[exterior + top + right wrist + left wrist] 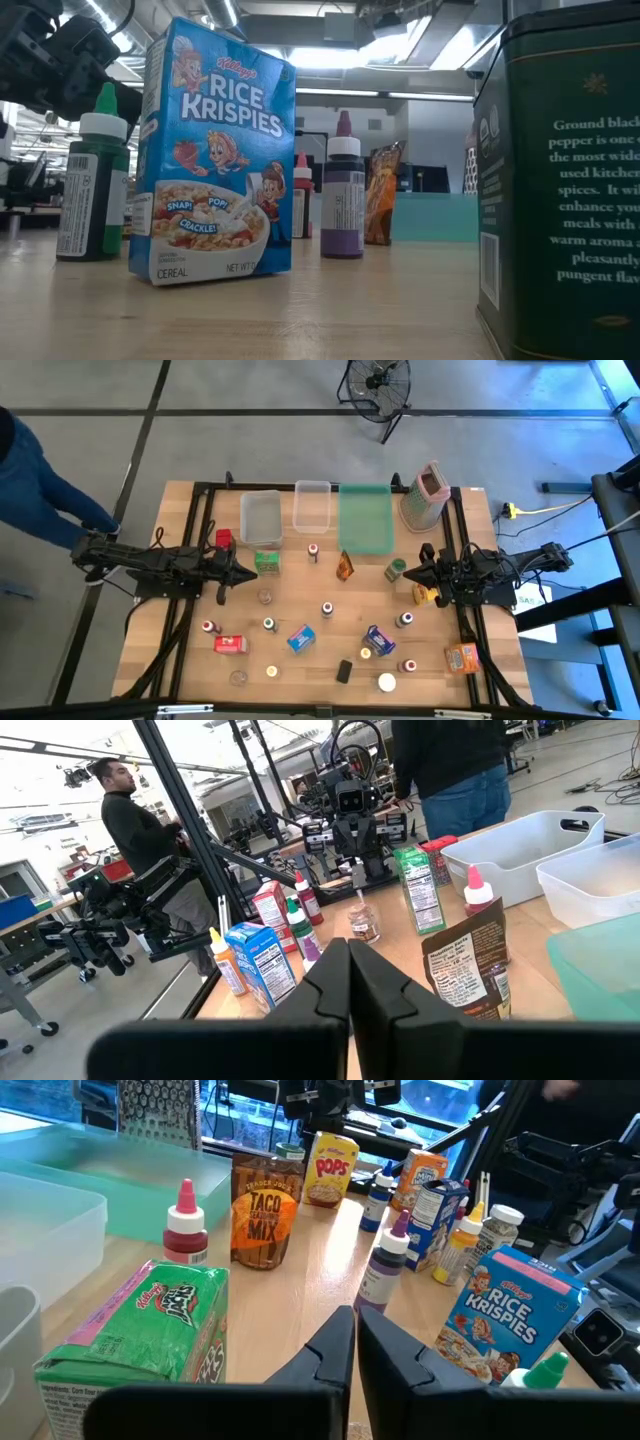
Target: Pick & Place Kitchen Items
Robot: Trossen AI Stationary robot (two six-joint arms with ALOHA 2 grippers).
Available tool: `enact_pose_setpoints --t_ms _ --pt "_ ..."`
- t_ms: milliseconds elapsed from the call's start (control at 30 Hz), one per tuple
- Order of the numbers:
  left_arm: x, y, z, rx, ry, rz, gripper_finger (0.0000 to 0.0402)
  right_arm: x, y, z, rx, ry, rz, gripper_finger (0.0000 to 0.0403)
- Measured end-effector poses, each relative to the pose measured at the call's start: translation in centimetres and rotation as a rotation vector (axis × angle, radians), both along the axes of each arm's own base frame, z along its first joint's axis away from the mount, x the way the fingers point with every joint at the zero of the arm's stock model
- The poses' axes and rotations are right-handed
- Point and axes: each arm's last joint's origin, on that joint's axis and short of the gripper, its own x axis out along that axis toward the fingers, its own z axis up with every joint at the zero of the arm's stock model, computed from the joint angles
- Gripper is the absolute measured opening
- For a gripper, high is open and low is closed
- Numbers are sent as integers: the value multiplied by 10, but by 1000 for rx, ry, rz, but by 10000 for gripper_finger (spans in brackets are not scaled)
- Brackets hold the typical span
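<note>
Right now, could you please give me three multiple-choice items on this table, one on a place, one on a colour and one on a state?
1. Where does the box grater stand?
A. between the arms, mid-table
B. at the far edge, beside the green tray
C. inside a clear bin

2. What colour is the Rice Krispies box?
A. blue
B. red
C. orange

3. How do the left gripper jaws stand?
A. wide open
B. shut on a bottle
C. shut, holding nothing

Answers: 1 B, the high view shows it next to the tray; 2 A, the low view shows blue panels; 3 C, the left wrist view shows the fingers together.
</note>
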Motion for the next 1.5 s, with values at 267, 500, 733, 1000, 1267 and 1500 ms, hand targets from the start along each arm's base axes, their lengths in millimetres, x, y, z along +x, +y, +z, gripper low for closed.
enact_pose_setpoints --t_ms 267,500,733,1000,1267,1500 --pt "0 0 0 0 0 0 13 0 0 0 0 0 0 1" --pt "0 0 0 0 0 0 11 0 0 0 0 0 0 1" --pt "0 0 0 0 0 0 11 0 0 0 0 0 0 1" --pt "0 0 0 0 0 0 13 0 0 0 0 0 0 1" --pt "0 0 0 0 0 0 13 0 0 0 -1 0 0 1" --pt "0 0 0 0 0 0 11 0 0 0 0 0 0 1"
